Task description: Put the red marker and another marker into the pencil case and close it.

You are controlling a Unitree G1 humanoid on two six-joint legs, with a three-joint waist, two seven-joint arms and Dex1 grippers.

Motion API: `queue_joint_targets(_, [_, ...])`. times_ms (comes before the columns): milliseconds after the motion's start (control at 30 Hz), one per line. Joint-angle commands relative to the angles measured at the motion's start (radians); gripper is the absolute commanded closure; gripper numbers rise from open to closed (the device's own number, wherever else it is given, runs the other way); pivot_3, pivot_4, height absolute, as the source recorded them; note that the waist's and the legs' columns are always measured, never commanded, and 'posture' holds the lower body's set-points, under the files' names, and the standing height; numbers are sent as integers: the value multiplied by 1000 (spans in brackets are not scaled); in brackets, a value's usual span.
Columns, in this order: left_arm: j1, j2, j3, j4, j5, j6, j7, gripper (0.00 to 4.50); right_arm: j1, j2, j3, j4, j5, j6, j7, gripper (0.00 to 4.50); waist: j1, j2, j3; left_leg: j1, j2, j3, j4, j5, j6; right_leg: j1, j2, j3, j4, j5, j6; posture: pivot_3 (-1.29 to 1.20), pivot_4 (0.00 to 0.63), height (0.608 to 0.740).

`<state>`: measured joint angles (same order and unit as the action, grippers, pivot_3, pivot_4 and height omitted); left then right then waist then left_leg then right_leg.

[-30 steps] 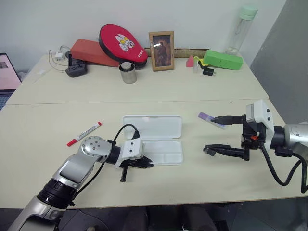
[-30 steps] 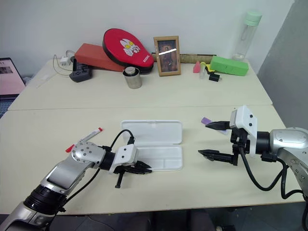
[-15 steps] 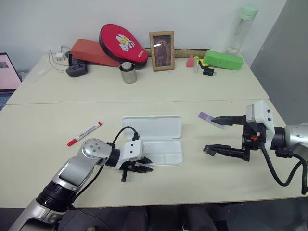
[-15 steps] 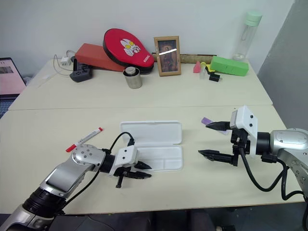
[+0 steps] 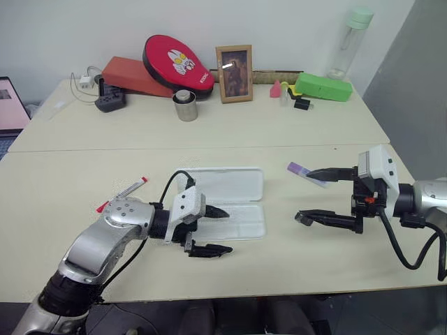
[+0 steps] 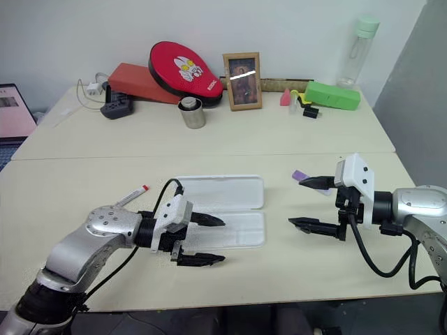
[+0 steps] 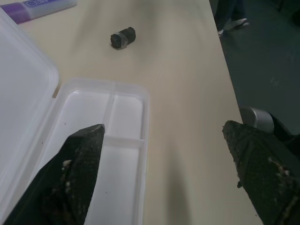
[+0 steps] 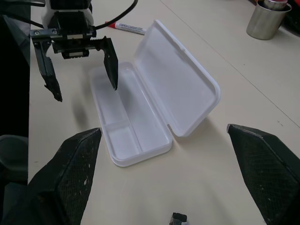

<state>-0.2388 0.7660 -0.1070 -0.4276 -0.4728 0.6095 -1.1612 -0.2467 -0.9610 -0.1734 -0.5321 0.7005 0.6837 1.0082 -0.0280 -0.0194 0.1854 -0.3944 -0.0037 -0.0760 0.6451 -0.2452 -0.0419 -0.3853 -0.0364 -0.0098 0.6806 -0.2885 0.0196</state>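
Both head views show the spread left gripper [image 5: 213, 232] at the empty, glossy white pencil case [image 5: 230, 202], red marker [image 5: 123, 193] behind its arm, while the right wrist view shows the spread right gripper [image 8: 164, 173] facing the case and the left wrist view the purple marker [image 7: 37, 7] beyond the lid.

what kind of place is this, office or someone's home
Probably an office or lab workroom, though I can't be sure. Plain pale tables are pushed together against a bare wall, a laptop screen sits at the edge, and a power strip with chargers lies along the back with a framed picture and a water bottle.

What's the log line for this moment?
case: open, empty | red marker: on table | purple marker: on table | left gripper: open | right gripper: open
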Motion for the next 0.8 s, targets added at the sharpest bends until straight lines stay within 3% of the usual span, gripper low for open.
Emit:
queue_joint_targets(33, [11,-4,165,-85,-149,101,87,56,-22,-5,-26,-9,30,-9,16,0,1,0,0,0,0,0,0,0,0,0,0,0,0,0,0,0,150,740])
queue_joint_targets(200, [-64,-29,428,-9,-312,187,252,56,-58,15,-22,8,56,-15,18,0,1,0,0,0,0,-1,0,0,0,0,0,-1,0,0,0,0,150,740])
queue_joint_targets(367, [-64,74,546,150,-231,127,269,56,-172,78,9,32,84,-16,5,0,-5,0,0,1,0,-1,0,0,0,0,0,0,0,0,0,0,150,740])
queue_joint_targets(500, [-14,137,526,310,-129,10,220,56,-231,113,34,45,84,-14,0,0,-1,0,0,2,0,-1,-1,0,0,0,1,0,0,0,0,0,150,740])
queue_joint_targets(600, [3,188,464,543,0,-137,158,56,-240,123,58,46,76,-14,11,0,2,0,0,1,0,-1,-1,0,0,0,0,0,0,0,0,0,150,740])
queue_joint_targets(800, [-119,181,359,879,123,-309,102,56,-220,116,60,39,67,-17,7,0,6,-1,1,-3,-1,0,0,0,0,-3,-1,-1,0,0,0,0,150,740])
